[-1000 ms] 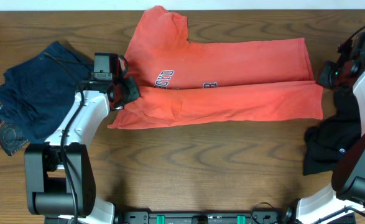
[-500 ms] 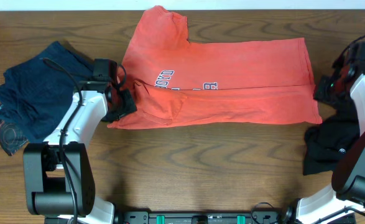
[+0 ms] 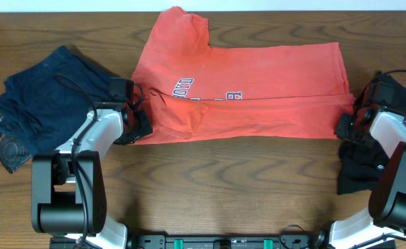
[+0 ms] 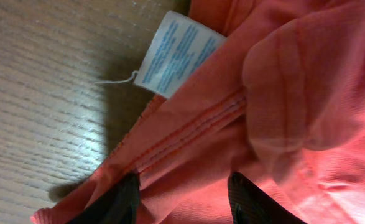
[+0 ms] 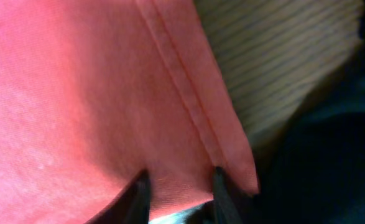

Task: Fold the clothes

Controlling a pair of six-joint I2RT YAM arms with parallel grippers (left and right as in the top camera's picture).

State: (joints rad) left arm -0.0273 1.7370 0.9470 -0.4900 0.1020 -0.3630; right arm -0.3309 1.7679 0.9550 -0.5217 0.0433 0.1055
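A coral-red T-shirt [image 3: 258, 90] lies flat across the far half of the bench [image 3: 223, 194], toward 12 o'clock from the middle. A fold runs along its length, and its navy-and-white lettering [image 3: 182, 88] shows near the left end. The left fingers [image 4: 117, 202] sit at the shirt's 8 o'clock corner. In the left wrist view they stand moderately apart over a stitched hem, with loose cloth between them that is not pinched. A white care label [image 4: 176, 53] pokes out from under the fabric toward 11 o'clock. The right fingers [image 5: 140, 196] are at the shirt's 4 o'clock corner. They stand narrow, with the hemmed edge of the red cloth running between them, and I cannot tell whether they pinch it. A crumpled navy garment [image 3: 40, 114] lies at 9 o'clock on the bench, just beside the left arm and apart from the shirt. A black garment [image 3: 365, 169] is bunched at 3 to 4 o'clock, beneath and beside the right arm.
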